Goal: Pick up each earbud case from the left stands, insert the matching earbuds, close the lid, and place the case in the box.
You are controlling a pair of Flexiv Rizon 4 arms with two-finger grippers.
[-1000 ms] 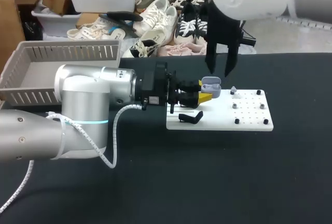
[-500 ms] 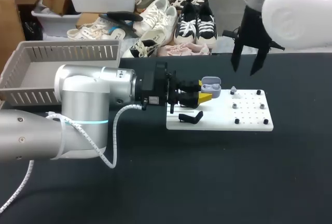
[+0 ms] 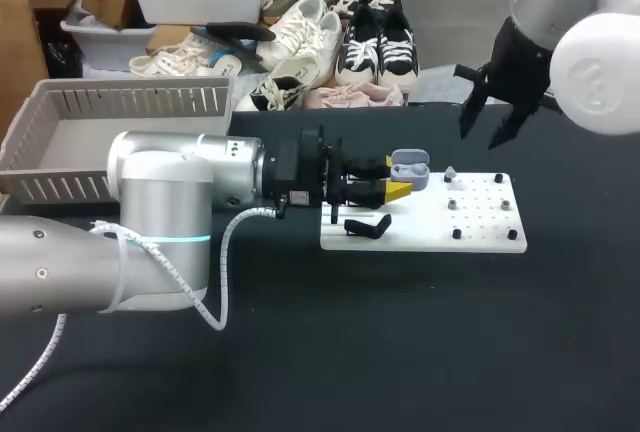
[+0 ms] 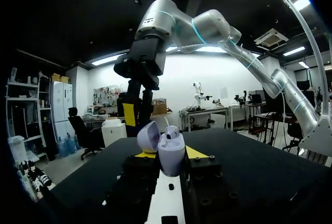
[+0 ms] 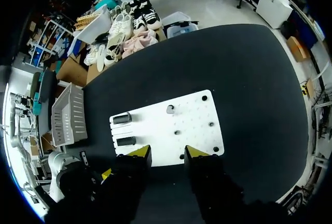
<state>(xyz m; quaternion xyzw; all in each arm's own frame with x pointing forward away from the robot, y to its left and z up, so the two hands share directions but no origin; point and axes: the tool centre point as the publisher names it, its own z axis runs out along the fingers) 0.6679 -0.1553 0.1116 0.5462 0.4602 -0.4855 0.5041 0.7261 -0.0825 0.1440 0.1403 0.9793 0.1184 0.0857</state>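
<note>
Left claw (image 3: 392, 190) clamped on lilac earbud case (image 4: 171, 154), lid flipped open, case upright between the yellow tips. White peg board (image 3: 480, 224) under and ahead of that claw, on black bench (image 3: 400, 332). Small grey piece (image 3: 451, 173) on board just past the case. Right claw (image 5: 167, 152) apart, empty, high above board's far side. Grey box (image 3: 60, 142) well behind left claw. Print too small to read.
</note>
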